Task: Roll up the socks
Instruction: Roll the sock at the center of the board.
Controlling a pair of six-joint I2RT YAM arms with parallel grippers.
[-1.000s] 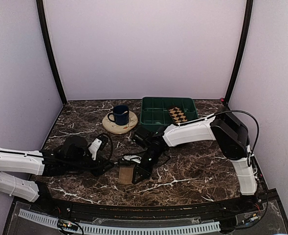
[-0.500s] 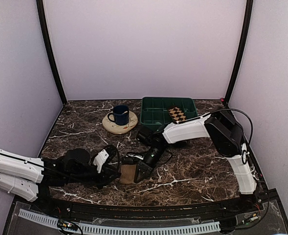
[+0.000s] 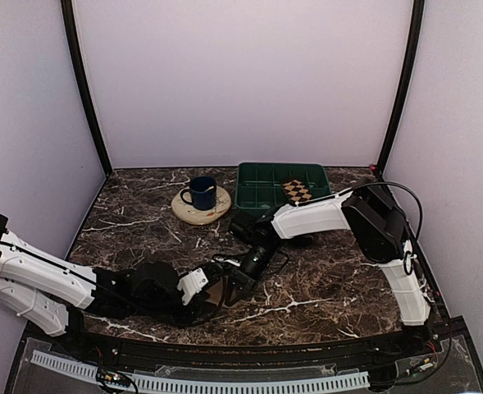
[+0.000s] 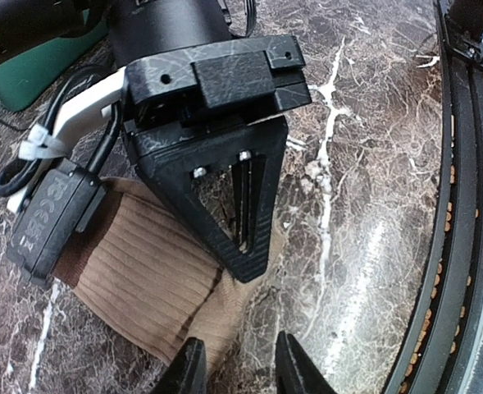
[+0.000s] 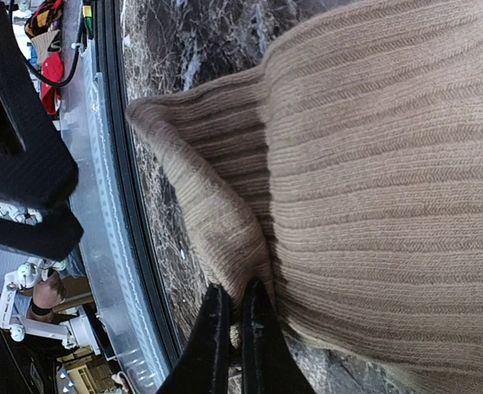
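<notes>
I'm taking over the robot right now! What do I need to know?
Right pincer: shut on a fold of the tan sock, lying on the table.
Left pincer: open at that sock's edge, gripping nothing.
Patterned sock: in the green tray.
Done: no roll on the tan sock yet.
Left: roll it; check the patterned one, too small to judge.

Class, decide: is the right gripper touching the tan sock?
Touching. The right wrist view shows the right gripper shut on a fold of the tan sock.

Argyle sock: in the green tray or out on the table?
In. The argyle sock lies inside the green tray, at its right end.
</notes>
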